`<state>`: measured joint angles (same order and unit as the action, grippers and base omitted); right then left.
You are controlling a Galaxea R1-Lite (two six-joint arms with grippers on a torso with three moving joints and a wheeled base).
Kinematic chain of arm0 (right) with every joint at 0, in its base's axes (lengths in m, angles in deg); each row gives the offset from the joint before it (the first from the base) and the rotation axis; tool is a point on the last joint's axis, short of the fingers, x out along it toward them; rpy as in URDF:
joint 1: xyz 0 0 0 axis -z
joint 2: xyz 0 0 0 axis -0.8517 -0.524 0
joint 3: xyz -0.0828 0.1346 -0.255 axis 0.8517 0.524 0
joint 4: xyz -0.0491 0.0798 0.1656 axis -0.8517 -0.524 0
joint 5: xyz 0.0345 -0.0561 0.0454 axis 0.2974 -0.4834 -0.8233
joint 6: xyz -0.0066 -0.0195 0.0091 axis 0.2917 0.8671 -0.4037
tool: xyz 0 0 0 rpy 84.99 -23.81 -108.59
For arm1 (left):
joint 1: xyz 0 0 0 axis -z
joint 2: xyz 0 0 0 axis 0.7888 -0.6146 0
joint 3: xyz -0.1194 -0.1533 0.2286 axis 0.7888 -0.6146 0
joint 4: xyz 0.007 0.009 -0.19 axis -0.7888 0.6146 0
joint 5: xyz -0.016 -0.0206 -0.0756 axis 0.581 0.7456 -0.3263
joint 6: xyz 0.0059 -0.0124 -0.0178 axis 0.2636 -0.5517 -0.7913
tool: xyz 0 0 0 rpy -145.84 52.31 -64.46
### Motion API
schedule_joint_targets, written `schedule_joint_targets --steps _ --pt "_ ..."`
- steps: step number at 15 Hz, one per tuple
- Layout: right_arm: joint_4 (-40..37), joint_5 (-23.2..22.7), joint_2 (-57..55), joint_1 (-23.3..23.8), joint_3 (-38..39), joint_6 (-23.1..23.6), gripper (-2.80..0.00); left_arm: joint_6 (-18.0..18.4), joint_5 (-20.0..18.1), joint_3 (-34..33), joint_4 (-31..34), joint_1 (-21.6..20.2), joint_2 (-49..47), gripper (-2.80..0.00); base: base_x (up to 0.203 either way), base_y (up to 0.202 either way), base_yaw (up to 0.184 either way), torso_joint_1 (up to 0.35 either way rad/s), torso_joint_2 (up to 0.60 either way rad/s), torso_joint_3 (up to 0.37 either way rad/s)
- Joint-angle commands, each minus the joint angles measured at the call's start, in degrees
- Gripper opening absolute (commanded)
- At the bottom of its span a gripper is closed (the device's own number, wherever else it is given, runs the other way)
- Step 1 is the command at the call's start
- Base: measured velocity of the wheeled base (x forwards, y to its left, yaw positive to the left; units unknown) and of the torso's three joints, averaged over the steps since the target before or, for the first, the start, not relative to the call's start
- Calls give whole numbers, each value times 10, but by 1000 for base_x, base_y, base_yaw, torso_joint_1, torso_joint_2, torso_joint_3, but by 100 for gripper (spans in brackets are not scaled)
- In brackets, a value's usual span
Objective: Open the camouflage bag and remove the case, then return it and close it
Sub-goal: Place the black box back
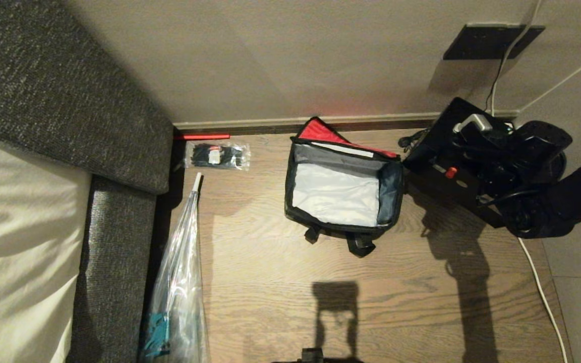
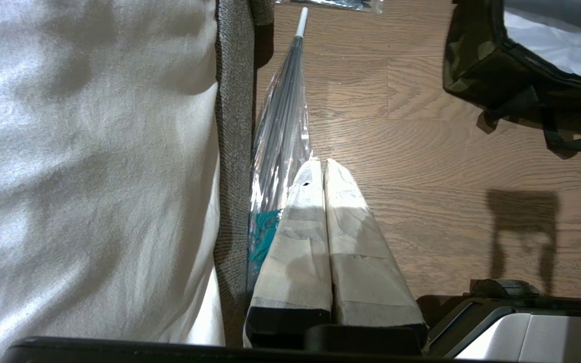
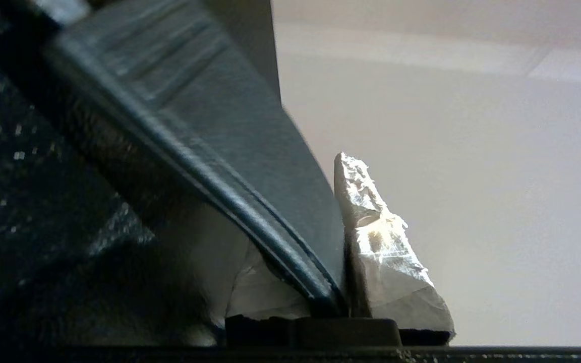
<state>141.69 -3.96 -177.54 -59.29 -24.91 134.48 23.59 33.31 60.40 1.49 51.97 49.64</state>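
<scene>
Bag: the camouflage bag [image 1: 343,189] sits on the wooden floor [image 1: 280,282] near the wall, lid thrown back at 12 o'clock with its red lining showing; the pale grey interior looks empty.
Case: the case [image 1: 449,174], flat and black with a small red spot, is out of the bag and tilted in the air just off the bag's 3 o'clock side.
Right gripper: the right gripper [image 3: 343,282] pinches the handle of the case between its taped fingers [image 3: 386,247], jaws nearly pressed together on it.
Left gripper: the left gripper [image 2: 325,166] hangs parked by the sofa [image 1: 119,166], well off at the bag's 8 o'clock, jaws pressed together on nothing.
Stage: removal looks done; return and closing remain.
Risk, slip: the grip is on the handle only, so the case's weight could pivot it out of the fingers.
Risk, snag: coming back tilted, a corner could catch the bag's soft rim and push the wall inward or shove the bag.
Risk, lid: the lid may flop over the opening.
Nearby: a clear packet [image 1: 217,155] lies at the bag's 10 o'clock and a folded umbrella [image 1: 179,272] at its 8 o'clock.
</scene>
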Motion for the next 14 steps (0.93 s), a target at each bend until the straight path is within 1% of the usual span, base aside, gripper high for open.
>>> schedule_joint_targets --steps 1,3,5,6,10,14 --pt "4 -16 74 -30 14 31 -280 0 0 0 0 -1 0 -280 0 0 0 0 0 0" --pt "2 -19 85 -72 3 48 -280 0 0 0 0 -1 0 -280 0 0 0 0 0 0" --pt "-2 -35 98 -86 -9 90 -280 0 0 0 0 0 0 -280 0 0 0 0 0 0" --pt "-3 -42 103 -95 -12 97 -280 0 0 0 0 0 0 -280 0 0 0 0 0 0" --pt "-8 -44 109 -144 -23 91 -280 0 0 0 0 0 0 -280 0 0 0 0 0 0" --pt "-3 -44 108 -214 -23 73 -280 0 0 0 0 0 0 -280 0 0 0 0 0 0"
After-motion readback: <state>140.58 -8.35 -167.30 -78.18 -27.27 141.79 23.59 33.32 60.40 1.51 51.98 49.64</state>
